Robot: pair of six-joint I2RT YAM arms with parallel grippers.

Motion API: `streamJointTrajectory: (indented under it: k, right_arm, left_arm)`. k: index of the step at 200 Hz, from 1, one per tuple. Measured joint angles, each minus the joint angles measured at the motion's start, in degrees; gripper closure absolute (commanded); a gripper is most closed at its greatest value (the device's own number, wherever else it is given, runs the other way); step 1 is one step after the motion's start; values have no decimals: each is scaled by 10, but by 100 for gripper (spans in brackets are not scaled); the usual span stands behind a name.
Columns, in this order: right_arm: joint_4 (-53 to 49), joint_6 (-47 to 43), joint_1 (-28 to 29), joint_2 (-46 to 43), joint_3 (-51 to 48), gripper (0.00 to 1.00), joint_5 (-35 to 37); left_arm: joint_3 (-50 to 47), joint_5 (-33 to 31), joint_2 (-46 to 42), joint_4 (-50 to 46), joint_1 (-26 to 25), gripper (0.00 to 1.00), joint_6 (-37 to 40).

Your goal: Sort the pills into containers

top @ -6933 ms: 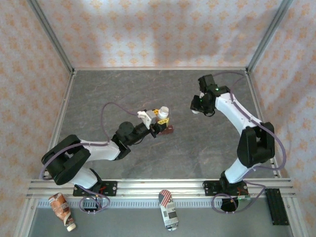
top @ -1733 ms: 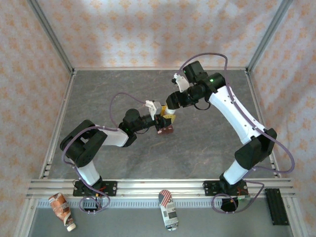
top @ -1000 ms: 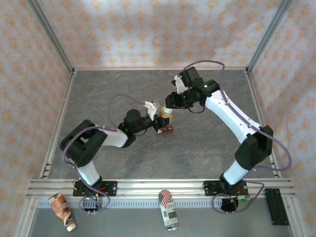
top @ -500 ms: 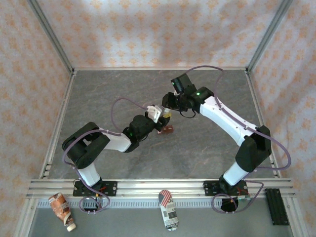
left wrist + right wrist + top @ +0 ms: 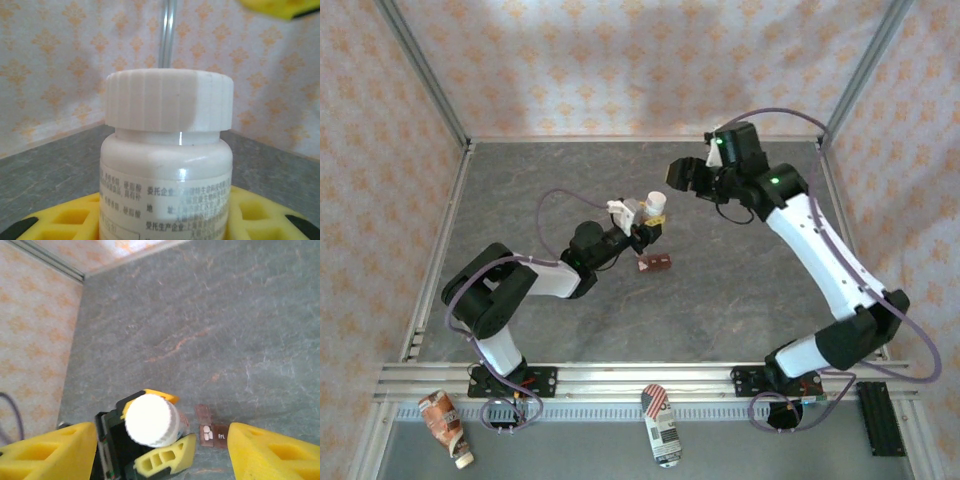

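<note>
Patterned walls [image 5: 620, 70] and a metal frame [image 5: 430, 90] fence the grey worktop [image 5: 740, 300], which lies open on every side of the containers [image 5: 655, 264] at centre frame. Just above them, the left end effector [image 5: 646, 225] is clamped on a capped white bottle [image 5: 654, 204]. The right end effector [image 5: 682, 176], fingers apart, hovers to the bottle's upper right, clear of it.

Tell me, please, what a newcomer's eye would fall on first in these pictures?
The white bottle, cap on, stands out at mid-table, held upright by the left gripper with its yellow fingers. The right gripper hangs open nearby, its camera looking down on the cap. Beside the bottle on the grey table lies the small dark red-brown containers strip, with white pills in one compartment.
</note>
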Motion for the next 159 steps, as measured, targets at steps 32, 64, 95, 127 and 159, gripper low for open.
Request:
streamJointTrajectory:
  k: [32,64,95,127,159]
  right_arm:
    - [-37,-76,-8,-9,23,25,-30]
    - [-80,-150,-8,20,36,24,-68]
    - [-107,-188,-7,45,36,24,-94]
    - [-118,-209,2,56,36,26,-110]
    - [-121,-217,11,64,36,30,-113]
  left_arm:
    - [0,97,0,6,15,100,-30]
    - [9,168,0,7,21,100,-60]
    - [24,213,0,8,22,100,-87]
    - [30,236,0,8,22,100,-103]
    - [34,245,0,8,22,100,-112]
